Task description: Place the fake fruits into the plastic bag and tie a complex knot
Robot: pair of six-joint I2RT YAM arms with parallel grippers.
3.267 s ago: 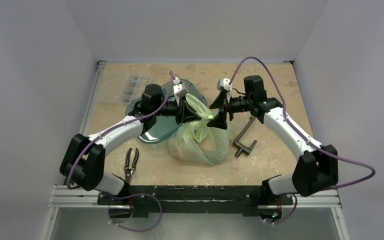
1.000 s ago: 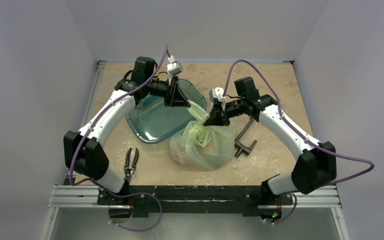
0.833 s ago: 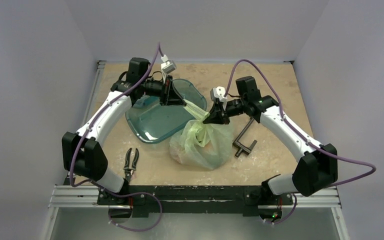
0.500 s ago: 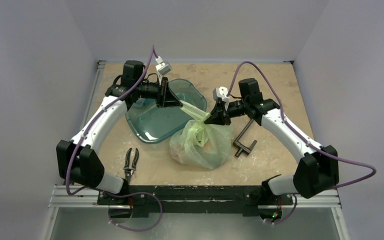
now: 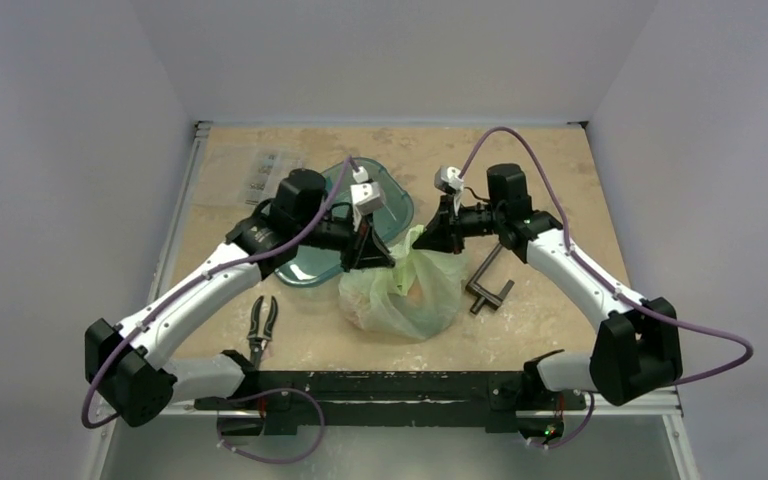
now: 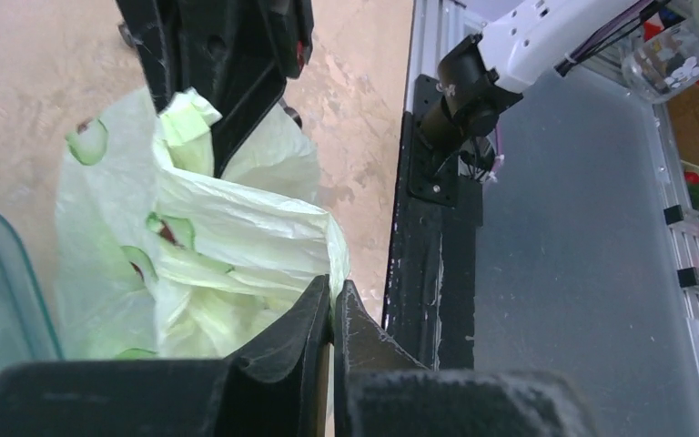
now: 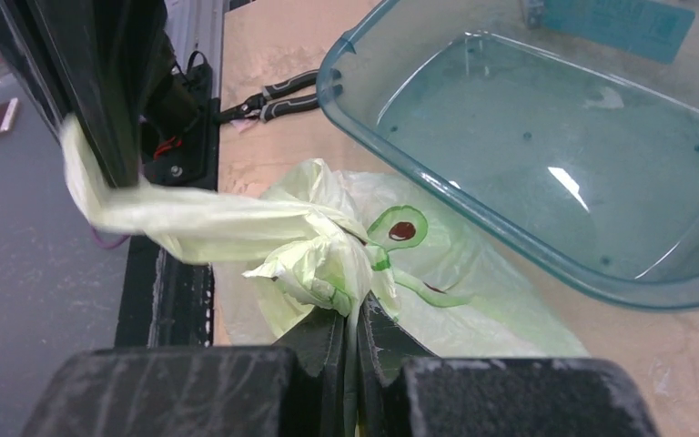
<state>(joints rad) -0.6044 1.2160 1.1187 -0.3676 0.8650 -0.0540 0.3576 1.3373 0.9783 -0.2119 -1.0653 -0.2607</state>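
The pale green plastic bag (image 5: 405, 298) sits bulging at the table's middle, its top gathered into a knotted bunch (image 7: 320, 259). A faint orange fruit (image 5: 415, 291) shows through it; the other fake fruits are hidden inside. My left gripper (image 5: 371, 257) is at the bag's upper left, shut on a thin flap of the bag (image 6: 237, 228). My right gripper (image 5: 430, 240) is at the bag's upper right, shut on the film just under the bunch. In the right wrist view a twisted strip (image 7: 191, 218) runs from the bunch to the left gripper's fingers (image 7: 109, 100).
A teal tub (image 5: 305, 265) lies behind my left arm, its rim close to the bag (image 7: 400, 155). Black pliers (image 5: 262, 323) lie near the front left. A dark metal clamp (image 5: 487, 280) rests right of the bag. A clear printed sheet (image 5: 260, 172) is at the back left.
My left arm swung from the back over the tub forward and right to the bag, still gripping the strip. The right gripper shifted slightly forward and closed on the bag.
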